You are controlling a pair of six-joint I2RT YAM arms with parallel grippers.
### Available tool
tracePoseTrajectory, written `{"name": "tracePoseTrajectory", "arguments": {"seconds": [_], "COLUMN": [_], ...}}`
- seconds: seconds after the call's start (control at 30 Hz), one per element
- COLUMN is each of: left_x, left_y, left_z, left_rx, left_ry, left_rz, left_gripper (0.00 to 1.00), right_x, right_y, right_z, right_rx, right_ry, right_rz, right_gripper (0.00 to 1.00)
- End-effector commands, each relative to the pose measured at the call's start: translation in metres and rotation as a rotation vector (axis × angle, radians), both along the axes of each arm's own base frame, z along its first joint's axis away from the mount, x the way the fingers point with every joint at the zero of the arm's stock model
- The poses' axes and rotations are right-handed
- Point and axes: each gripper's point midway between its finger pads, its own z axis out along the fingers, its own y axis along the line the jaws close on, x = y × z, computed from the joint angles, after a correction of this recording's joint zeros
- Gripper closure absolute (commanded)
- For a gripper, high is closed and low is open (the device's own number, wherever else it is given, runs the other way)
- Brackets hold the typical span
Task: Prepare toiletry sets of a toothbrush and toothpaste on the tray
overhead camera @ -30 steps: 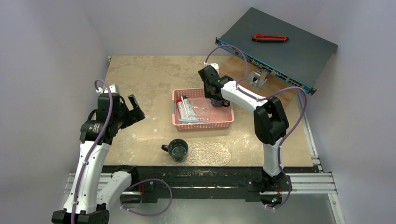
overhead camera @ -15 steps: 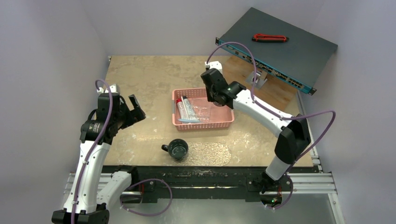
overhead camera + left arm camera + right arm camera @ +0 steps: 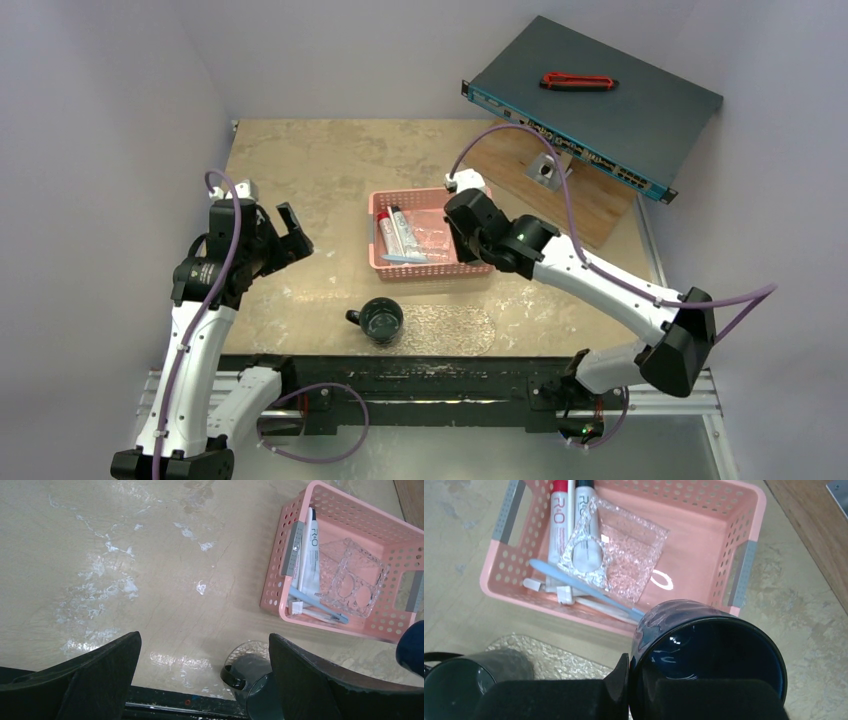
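My left hand hangs wide open over the desk, holding nothing. To its right, in the pink basket, both toothpaste tubes read "R·O", one in red, and the light blue toothbrush lies across their near ends. The clear tray sits nearer me, with a dark mug at its left edge. My right hand, clamped on a dark blue mug, has swung out from the basket's right end toward me.

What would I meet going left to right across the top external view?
left gripper → dark mug → right gripper, holding a second mug → red tool on the dark box
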Motion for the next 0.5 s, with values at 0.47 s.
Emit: {"name": "tracePoseTrajectory", "arguments": {"seconds": [0.47], "left_x": [0.008], "left_y": [-0.005], "left_z": [0.013], "left_rx": [-0.001], "left_ry": [-0.061], "left_rz": [-0.044], "left_gripper": [0.01], "right_x": [-0.096], "right_y": [0.003], "right_z": [-0.056], "right_rx": [0.011], "right_ry": [0.148], "right_rz": [0.076], "right_gripper": [1.0]}}
